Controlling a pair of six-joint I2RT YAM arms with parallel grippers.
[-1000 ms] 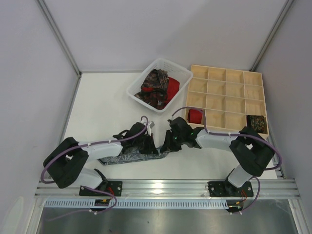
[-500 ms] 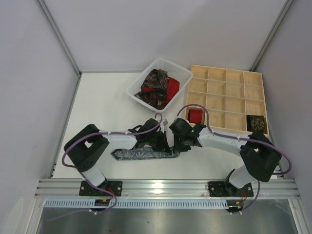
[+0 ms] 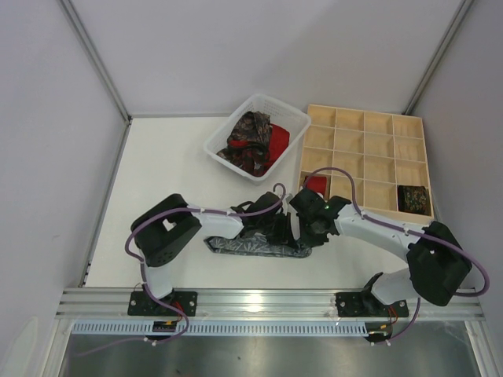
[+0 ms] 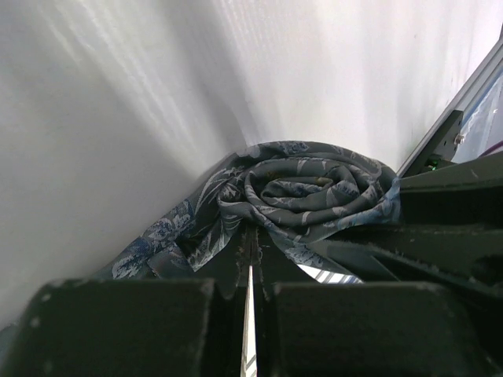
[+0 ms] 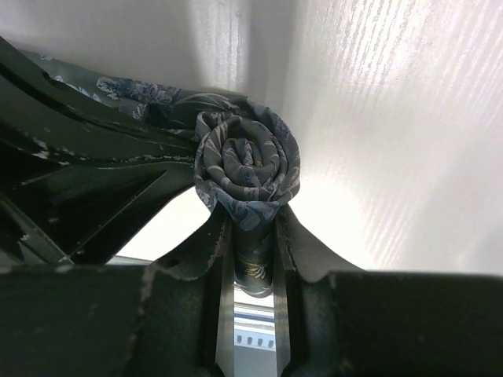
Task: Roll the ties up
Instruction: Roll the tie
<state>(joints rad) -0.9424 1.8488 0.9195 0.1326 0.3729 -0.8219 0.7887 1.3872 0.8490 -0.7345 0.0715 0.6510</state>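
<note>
A grey patterned tie (image 3: 247,246) lies on the white table, one end wound into a small roll (image 5: 247,165), also seen in the left wrist view (image 4: 314,192). My right gripper (image 3: 305,236) (image 5: 250,228) is shut on the roll, with fabric pinched between its fingers. My left gripper (image 3: 275,228) (image 4: 253,236) is shut, its tips pinching the tie fabric at the roll's edge. The loose strip trails left from the roll. A brown-maroon paisley tie (image 3: 247,141) and a red tie (image 3: 277,140) lie in the basket.
The white plastic basket (image 3: 267,100) stands at the back centre. The wooden grid tray (image 3: 365,161) at the right holds a red roll (image 3: 316,184) and a dark roll (image 3: 413,196). The metal rail (image 3: 267,302) runs along the near edge.
Both grippers and the grey tie have moved right along the table. The loose strip left of the grippers looks shorter.
</note>
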